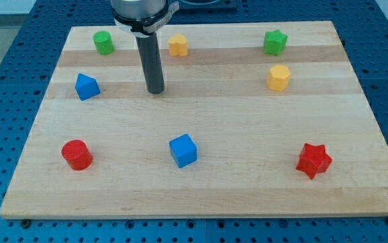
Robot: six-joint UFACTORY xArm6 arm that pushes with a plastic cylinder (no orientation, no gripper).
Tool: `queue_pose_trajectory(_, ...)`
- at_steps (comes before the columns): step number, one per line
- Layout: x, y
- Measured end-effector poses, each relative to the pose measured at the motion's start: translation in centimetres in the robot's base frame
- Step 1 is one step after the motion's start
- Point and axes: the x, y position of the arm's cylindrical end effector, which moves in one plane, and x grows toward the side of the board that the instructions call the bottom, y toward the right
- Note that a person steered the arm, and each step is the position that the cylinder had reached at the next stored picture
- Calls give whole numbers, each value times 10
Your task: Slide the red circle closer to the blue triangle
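Note:
The red circle (77,154) lies on the wooden board near the view's lower left. The blue triangle (86,86) lies above it, at the left of the board, with a wide gap between the two. My tip (155,90) rests on the board to the right of the blue triangle, about a hand's width away, and far up and right of the red circle. It touches no block.
A green circle (103,42) and a yellow block (177,45) lie near the top edge, beside the rod. A green star (274,42) and a yellow hexagon (279,77) lie at upper right. A blue cube (183,150) sits at lower centre, a red star (313,160) at lower right.

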Motion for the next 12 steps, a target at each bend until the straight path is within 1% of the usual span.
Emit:
queue_pose_trajectory(1,2,-4)
queue_pose_trajectory(2,41,-32)
queue_pose_trajectory(3,66,-42)
queue_pose_trajectory(4,66,-42)
queue_pose_trajectory(5,80,-43)
queue_pose_trajectory(6,137,-45)
queue_pose_trajectory(7,162,-94)
queue_pose_trajectory(8,185,-114)
queue_pose_trajectory(9,172,-136)
queue_pose_trajectory(12,153,-142)
